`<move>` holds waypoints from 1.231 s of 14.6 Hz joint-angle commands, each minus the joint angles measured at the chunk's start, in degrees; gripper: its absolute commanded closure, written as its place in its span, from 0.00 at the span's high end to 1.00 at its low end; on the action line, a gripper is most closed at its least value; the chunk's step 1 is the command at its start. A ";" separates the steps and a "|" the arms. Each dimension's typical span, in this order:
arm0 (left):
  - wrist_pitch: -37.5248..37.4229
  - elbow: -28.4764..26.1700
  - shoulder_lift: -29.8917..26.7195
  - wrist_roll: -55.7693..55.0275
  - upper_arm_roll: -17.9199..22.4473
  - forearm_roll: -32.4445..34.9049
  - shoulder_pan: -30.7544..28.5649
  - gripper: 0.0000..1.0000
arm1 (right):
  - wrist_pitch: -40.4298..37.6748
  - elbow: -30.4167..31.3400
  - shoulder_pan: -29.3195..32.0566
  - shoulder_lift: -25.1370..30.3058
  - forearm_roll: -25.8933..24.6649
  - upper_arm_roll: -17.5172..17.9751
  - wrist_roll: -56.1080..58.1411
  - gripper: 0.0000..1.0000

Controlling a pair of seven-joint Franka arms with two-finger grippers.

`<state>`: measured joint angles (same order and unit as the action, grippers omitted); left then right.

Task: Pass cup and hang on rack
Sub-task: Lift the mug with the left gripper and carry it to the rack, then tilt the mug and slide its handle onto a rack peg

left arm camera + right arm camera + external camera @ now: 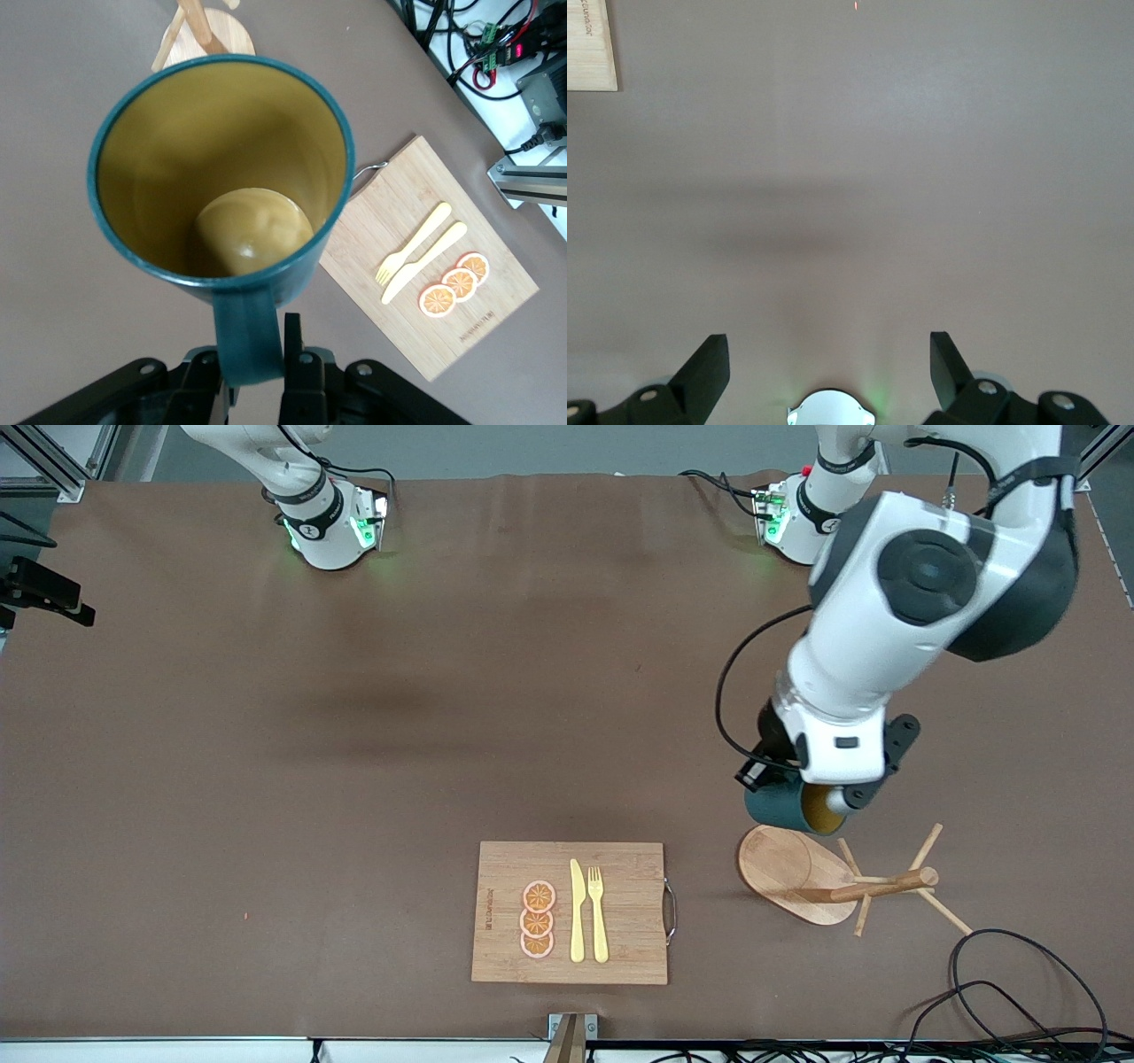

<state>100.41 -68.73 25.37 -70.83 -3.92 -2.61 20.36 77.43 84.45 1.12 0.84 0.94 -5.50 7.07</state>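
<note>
- The cup (793, 806), dark teal with a yellow-tan inside, hung in the air over the oval base of the rack (788, 864), at the left arm's end of the table. It lay tilted on its side, mouth turned toward the pegs.
- The left gripper (257, 354) was clamped on the cup's handle (248, 332); the left wrist view showed the fingers (294, 350) pressed against the handle strap, the cup's mouth facing the camera. The cup was empty; only its glazed bottom showed.
- The rack stood upright on the table, central post and thin angled pegs (926, 849) bare, nothing hung on it. In the front view the post points to the right, so which peg was closest to the handle I could not tell.
- Judgement: hand-over looked done; hanging not yet done. To do it well, the handle's opening should be lined up with one peg's tip, then slid along the peg's slope, grip released only once the handle sits against the post. Since the fingers fill part of the handle loop, room for the peg may be tight. A knock could tip the light rack.
- The right gripper (828, 359) waited with fingers spread wide, holding nothing, over bare table (859, 177) near its own base.
- The cutting board (571, 912) lay nearer the front camera, toward the table's middle, carrying three orange slices (537, 919), a yellow knife (577, 911) and a fork (598, 912) side by side.
</note>
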 commanded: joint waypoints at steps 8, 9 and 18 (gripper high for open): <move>5.32 -0.88 1.52 10.80 -0.12 -32.88 -13.50 0.00 | 0.35 1.24 0.64 1.18 -0.76 0.58 0.67 1.00; 5.58 -0.88 2.22 10.89 -0.21 -35.07 -13.85 0.00 | 0.35 1.24 0.64 1.18 -0.76 0.66 0.76 1.00; 7.52 -0.96 8.11 19.94 -0.39 -53.62 -18.78 0.00 | 0.26 1.24 0.64 1.18 -0.67 0.66 0.67 1.00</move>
<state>107.63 -69.75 32.75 -52.79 -3.80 -53.07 2.46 77.43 84.48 1.12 0.84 0.93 -5.50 7.09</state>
